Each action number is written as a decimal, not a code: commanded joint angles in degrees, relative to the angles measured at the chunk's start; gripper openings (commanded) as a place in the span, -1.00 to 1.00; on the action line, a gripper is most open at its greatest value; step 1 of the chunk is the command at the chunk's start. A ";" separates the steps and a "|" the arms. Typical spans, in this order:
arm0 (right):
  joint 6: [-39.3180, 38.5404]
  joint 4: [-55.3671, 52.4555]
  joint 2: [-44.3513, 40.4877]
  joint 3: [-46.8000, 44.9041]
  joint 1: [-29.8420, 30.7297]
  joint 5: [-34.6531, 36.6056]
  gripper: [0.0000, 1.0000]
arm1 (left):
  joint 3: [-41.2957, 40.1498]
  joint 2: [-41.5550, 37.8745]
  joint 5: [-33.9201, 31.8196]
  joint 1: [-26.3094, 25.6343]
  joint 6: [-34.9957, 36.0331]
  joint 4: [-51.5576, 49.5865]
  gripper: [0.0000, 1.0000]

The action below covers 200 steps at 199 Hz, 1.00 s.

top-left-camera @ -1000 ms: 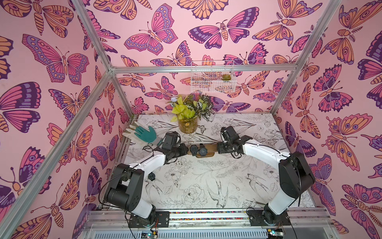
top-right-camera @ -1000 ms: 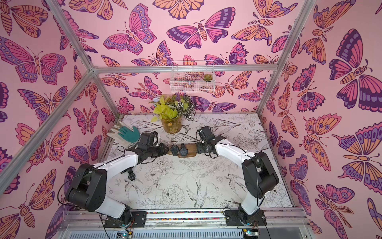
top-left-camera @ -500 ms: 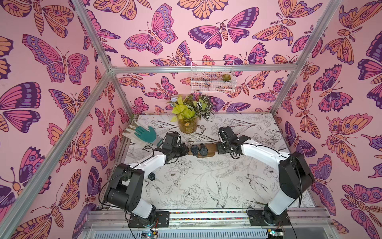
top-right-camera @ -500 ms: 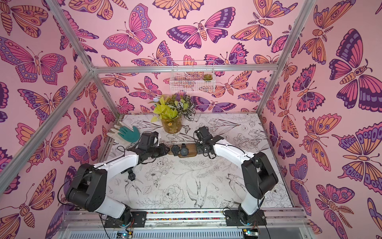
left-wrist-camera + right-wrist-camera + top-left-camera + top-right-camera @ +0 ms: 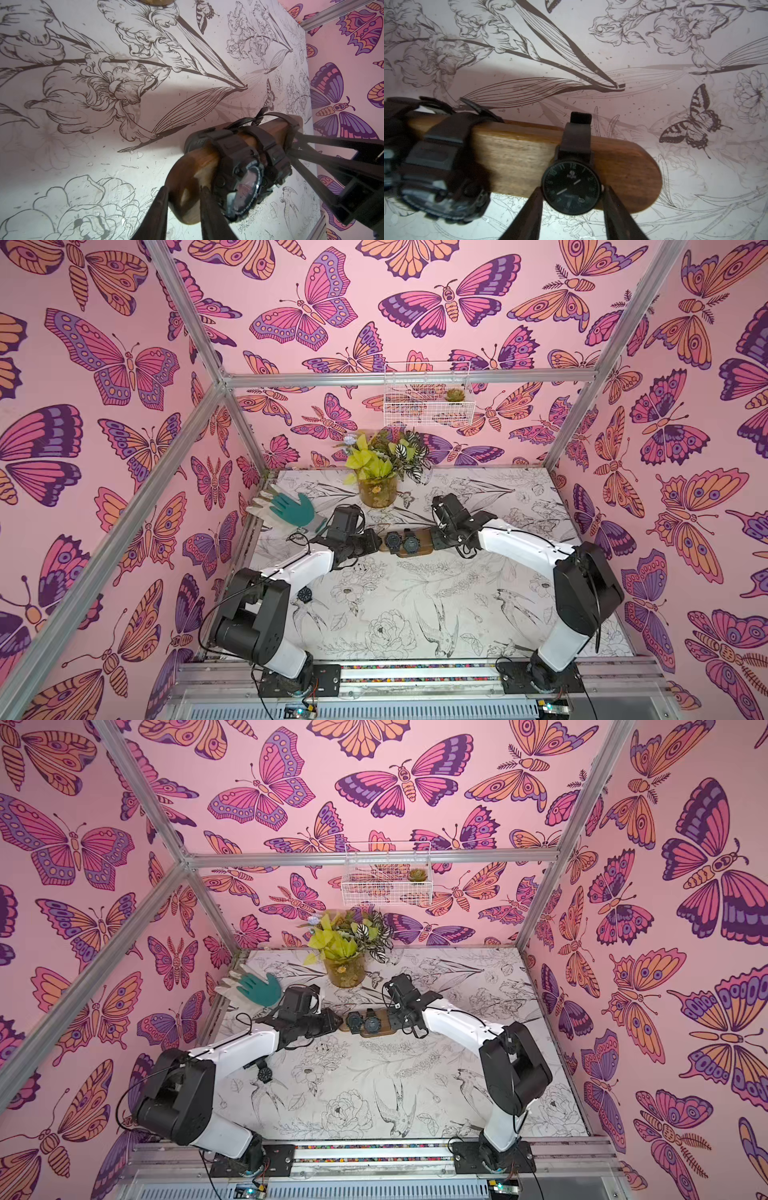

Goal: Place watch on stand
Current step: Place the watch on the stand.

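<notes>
Nearest, a loose dark round item (image 5: 304,595) lies beneath the left arm (image 5: 299,564). At the stand (image 5: 512,153), the left gripper (image 5: 185,194) is clenched on one bar end. The right gripper (image 5: 572,189) brackets the slim watch (image 5: 571,185) strapped over the opposite end; firm contact cannot be confirmed. Risk: a sideways pull could drag the watch off the rounded tip, or tip the stand toward the plant jar (image 5: 378,493) beyond.

A teal-and-white glove (image 5: 297,512) lies on the table (image 5: 415,601) behind the left end effector (image 5: 376,542); a potted plant (image 5: 378,485) stands beyond it, under a wire basket (image 5: 428,406).
</notes>
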 commanded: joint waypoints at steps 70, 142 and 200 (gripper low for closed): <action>-0.15 1.62 1.22 1.52 2.75 -4.54 -0.04 | 0.77 -0.75 1.29 -0.41 0.43 0.31 -0.41; 0.79 1.04 -1.99 0.24 0.93 -1.66 -0.13 | 1.02 -1.06 0.84 -0.41 0.41 -0.16 -0.39; 0.96 1.93 0.22 1.00 0.23 -4.28 -0.13 | 1.29 -1.10 0.88 -0.41 0.68 -0.73 -0.38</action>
